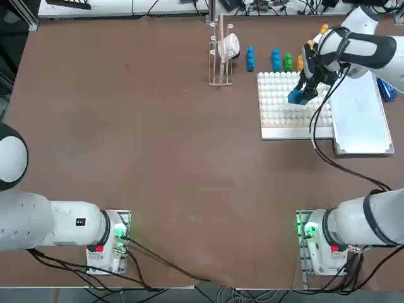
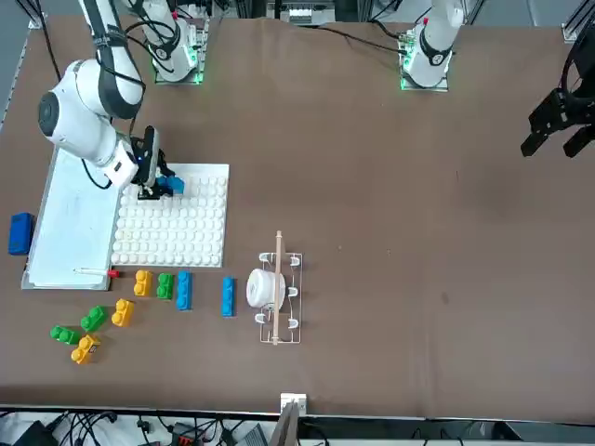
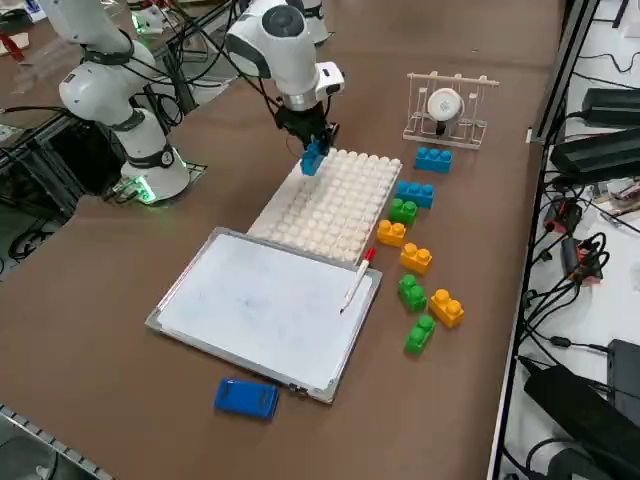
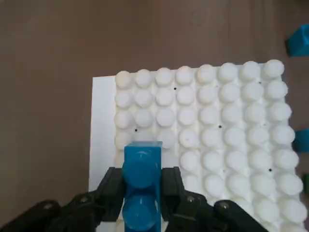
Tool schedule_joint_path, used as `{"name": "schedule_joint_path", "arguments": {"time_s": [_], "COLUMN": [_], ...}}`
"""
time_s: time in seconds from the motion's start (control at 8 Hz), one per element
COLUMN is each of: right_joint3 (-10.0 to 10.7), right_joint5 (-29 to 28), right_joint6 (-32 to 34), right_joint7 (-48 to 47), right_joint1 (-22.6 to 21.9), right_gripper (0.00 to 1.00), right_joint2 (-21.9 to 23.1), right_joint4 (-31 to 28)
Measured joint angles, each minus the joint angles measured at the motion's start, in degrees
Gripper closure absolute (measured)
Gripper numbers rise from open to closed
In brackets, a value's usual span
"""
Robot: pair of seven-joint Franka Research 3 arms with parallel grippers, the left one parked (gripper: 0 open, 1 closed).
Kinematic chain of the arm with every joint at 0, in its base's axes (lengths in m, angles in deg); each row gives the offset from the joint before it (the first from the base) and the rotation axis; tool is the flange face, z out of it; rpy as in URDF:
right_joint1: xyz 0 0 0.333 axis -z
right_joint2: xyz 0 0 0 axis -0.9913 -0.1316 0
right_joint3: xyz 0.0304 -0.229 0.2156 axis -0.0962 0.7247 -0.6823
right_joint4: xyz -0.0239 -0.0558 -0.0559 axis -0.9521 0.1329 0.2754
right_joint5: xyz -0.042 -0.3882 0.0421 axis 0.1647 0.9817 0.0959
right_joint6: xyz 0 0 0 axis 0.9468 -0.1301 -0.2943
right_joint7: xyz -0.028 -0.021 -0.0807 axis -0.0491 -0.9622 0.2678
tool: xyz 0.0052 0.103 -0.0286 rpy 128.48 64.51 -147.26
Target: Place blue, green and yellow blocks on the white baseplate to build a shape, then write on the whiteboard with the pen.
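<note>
**First blue block held over the baseplate, nothing built**

You have the build at its very start. The whiteboard (image 3: 270, 305) lies flat beside the white baseplate (image 3: 325, 210), and its writing face shows no clear marks. The baseplate carries no block that you can see; its studs look bare apart from the part under the claw. Your right gripper (image 4: 143, 193) is above it, fingers closed part-way on the two sides of a blue block (image 4: 142, 169); whether that block touches the studs, you cannot tell. The pen (image 3: 356, 282) rests on the whiteboard, red end over the edge. Off the plate wait two more blue blocks (image 3: 433, 160), three yellow blocks (image 3: 446, 308) and three green blocks (image 3: 419, 334). By your eye, all the placing and all the writing remain.

Around that, you have a broad brown table (image 1: 158, 158), a wire rack (image 2: 293, 302) with a white roll (image 2: 265, 288) on it, and a blue eraser (image 3: 246, 398) beside the whiteboard. Cables and dark equipment line the bench past the table's far edge.
</note>
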Motion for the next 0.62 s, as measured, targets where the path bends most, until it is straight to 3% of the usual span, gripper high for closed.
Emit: {"name": "schedule_joint_path", "arguments": {"time_s": [0.62], "right_joint3": [0.13], "right_joint5": [-0.10], "right_joint6": [-5.76], "right_joint7": [4.81], "right_joint1": [2.69], "right_gripper": [0.59], "right_joint2": [2.71], "right_joint4": [-8.15]}}
